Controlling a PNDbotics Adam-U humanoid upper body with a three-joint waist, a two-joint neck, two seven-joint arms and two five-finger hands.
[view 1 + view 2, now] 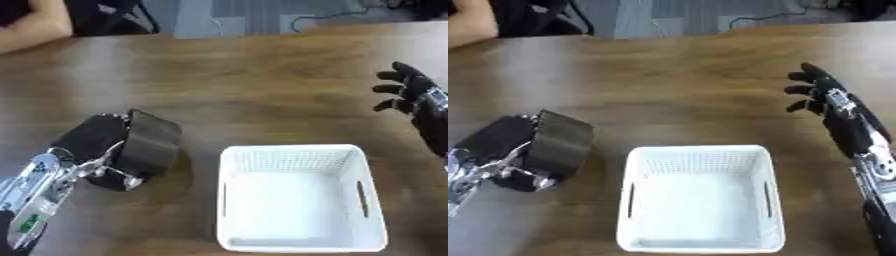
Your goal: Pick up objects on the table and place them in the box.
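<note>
A brown wooden counter [245, 90] is seen from above. A white plastic basket [300, 197] with perforated walls and slot handles, serving as the box, sits near the front edge, slightly right of centre. Nothing shows inside it.

To the left of the basket, the robot's left hand [92, 137] is wrapped around a dark, wide roll, possibly tape [150, 142]. The black fingers curl over the roll's outer side, and the roll stands on edge, tilted, just beside the basket's left wall but not touching it. Whether the roll rests on the counter or is lifted just off it cannot be told. The silver forearm runs down to the lower left corner.

The robot's right hand [820, 95] hovers at the right, well apart from the basket and the roll, fingers spread and relaxed, holding nothing.

The step in hand appears to be the pick-up: the roll is grasped but not yet over the basket. The next move likely calls for raising it clear of the basket's left rim, carrying it rightward over the opening, then spreading the fingers to drop it in.
</note>
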